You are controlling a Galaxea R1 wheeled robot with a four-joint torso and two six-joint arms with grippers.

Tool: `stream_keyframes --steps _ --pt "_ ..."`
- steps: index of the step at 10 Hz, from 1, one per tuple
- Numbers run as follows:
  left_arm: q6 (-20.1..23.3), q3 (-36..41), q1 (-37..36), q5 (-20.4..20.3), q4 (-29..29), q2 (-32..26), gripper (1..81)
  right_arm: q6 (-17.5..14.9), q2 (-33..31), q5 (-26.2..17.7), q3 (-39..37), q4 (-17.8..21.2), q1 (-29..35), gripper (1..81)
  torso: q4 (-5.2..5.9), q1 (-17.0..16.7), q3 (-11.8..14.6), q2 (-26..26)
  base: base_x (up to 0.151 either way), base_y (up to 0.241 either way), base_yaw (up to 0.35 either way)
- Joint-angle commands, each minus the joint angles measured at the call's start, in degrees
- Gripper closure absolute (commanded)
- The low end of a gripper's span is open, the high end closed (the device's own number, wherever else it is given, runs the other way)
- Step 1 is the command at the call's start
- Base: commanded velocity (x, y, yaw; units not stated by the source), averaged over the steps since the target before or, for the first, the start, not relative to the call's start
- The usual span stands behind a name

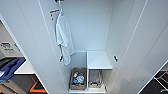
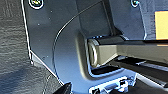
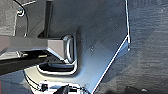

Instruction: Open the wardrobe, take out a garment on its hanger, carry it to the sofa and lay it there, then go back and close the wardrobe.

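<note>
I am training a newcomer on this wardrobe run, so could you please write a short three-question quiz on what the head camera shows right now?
1. True or false: the wardrobe doors stand open.
2. Which garment hangs inside? A) a white shirt B) a maroon jacket C) a blue coat
3. Fill in: the basket of small items sits at the wardrobe's ____, beside the white shelf unit.

Key
1. True: both doors are swung wide and the interior shows.
2. A: the white shirt hangs at the interior's left side on a hanger.
3. Bottom.
</note>
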Motion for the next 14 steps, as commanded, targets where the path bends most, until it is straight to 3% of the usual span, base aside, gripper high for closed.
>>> stream_keyframes --steps 1,8,12,14 --pt "-0.06 0.30 -1.31 3.78 -0.47 -0.52 1.0 0.18 -0.54 -3.52 0.02 0.06 0.55 1.0 0.00 -0.02 0.00 0.00 0.109 0.000 0.000" --pt "-0.15 0.56 -1.31 3.78 -0.47 -0.70 1.0 0.09 -1.33 -3.61 2.04 -0.47 0.73 1.0 0.00 0.06 0.00 0.00 0.088 0.000 0.000" --pt "-0.23 3.00 -1.31 5.01 -0.56 -3.14 1.0 0.53 -10.09 -2.73 15.80 0.23 1.43 1.0 0.00 0.06 0.00 0.02 0.000 0.000 0.000" --pt "-0.15 12.82 -1.40 4.31 -1.86 -10.23 1.0 0.79 -17.03 -1.68 24.86 0.50 2.13 1.0 0.00 0.06 0.00 0.02 0.000 0.000 0.000"
